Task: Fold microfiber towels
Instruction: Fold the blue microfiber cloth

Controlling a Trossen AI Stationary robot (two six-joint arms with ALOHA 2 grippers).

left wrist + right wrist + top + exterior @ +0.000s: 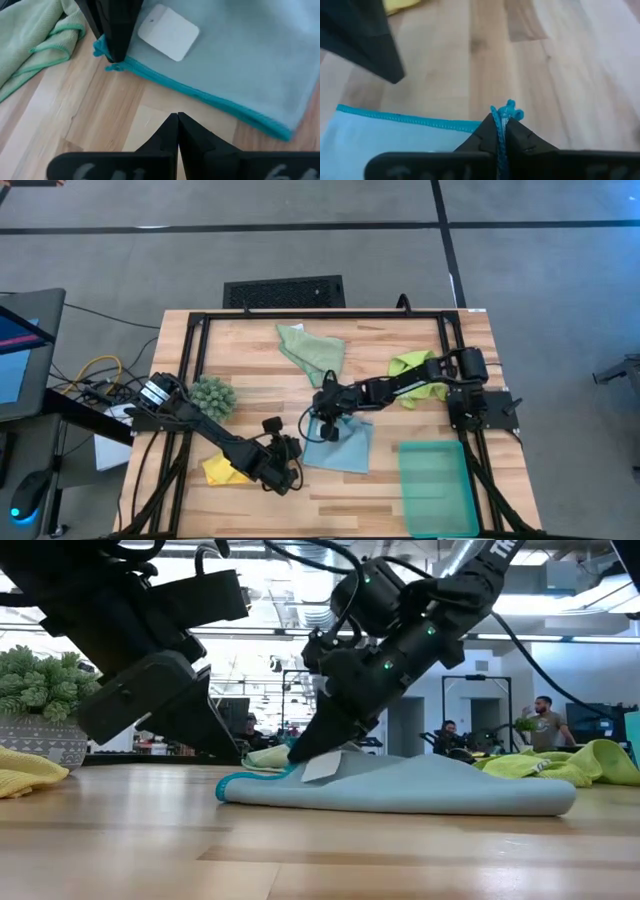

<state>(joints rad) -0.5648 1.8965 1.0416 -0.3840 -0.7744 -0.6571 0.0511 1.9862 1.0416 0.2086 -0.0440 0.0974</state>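
Two grippers: we see the right gripper (501,131) with jaws pinched on the light blue towel's (345,442) corner; the left gripper (177,122), jaws closed empty, hovers just beside its hem above the worktop (260,360).

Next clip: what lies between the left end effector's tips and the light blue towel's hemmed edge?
Only bare wood. In the left wrist view, the shut left end effector sits just short of the light blue towel, with table planks between them.

table (400,480): smooth pale wood | light blue towel (450,785): soft matt cloth
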